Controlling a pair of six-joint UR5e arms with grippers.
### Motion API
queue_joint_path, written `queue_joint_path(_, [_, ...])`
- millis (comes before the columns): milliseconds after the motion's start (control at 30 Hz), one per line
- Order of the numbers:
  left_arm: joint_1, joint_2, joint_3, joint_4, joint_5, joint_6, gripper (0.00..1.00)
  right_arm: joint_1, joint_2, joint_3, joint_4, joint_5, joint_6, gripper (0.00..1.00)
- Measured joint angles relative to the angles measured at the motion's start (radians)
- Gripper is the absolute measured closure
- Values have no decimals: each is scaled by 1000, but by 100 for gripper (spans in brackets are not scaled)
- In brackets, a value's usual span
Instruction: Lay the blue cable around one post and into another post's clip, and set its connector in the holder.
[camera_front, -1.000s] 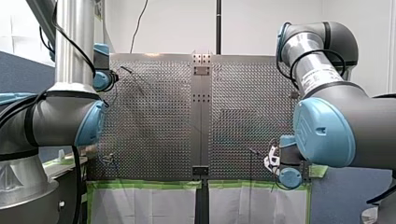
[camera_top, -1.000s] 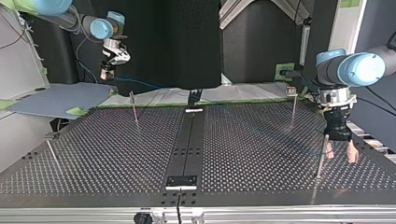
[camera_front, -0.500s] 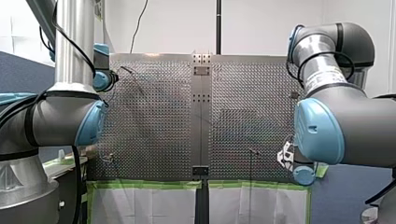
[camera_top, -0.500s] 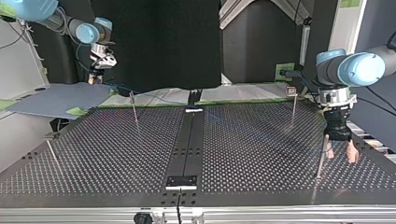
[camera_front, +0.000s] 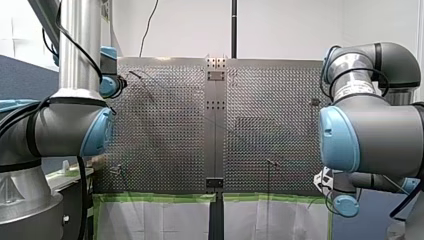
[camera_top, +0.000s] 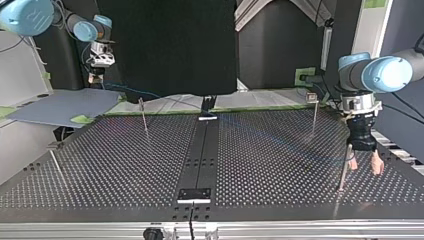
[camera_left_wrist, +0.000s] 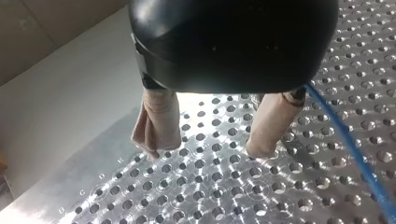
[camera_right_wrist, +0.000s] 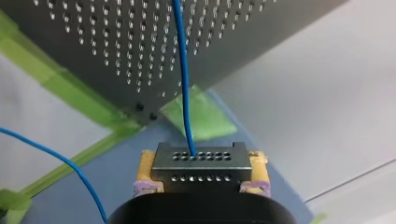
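Observation:
In the right wrist view my right gripper (camera_right_wrist: 201, 183) has its yellow pads shut on a grey connector block (camera_right_wrist: 201, 164) with rows of small holes. The blue cable (camera_right_wrist: 183, 74) leaves the block and runs ahead over the perforated plate's corner. The top view shows that gripper (camera_top: 95, 77) high at the far left, behind the plate, with the cable (camera_top: 127, 91) trailing from it. My left gripper (camera_left_wrist: 210, 140) hangs open just above the plate, its beige pads (camera_left_wrist: 159, 121) apart, and the cable (camera_left_wrist: 355, 154) passes beside one finger. It stands next to a thin post (camera_top: 344, 167).
Three more thin posts (camera_top: 143, 115) (camera_top: 315, 112) (camera_top: 55, 162) stand on the perforated plate (camera_top: 125, 165). A black strip (camera_top: 202, 150) with small brackets runs down its middle. Green tape (camera_right_wrist: 201, 116) and a blue mat (camera_top: 60, 107) lie past the plate's far edge.
My right arm has carried the connector further to the top view's left, away from the plate, drawing the cable along. My left gripper has stayed open beside its post.

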Motion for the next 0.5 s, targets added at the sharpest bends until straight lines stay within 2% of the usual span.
queue_joint_path(100, [0,0,0,0,0,0,0,-29,26,0,-3,-14,29,100])
queue_joint_path(267, [0,0,0,0,0,1,0,-78,41,0,-3,-19,73,100])
queue_joint_path(500, [0,0,0,0,0,2,0,-139,42,0,-8,-26,74,100])
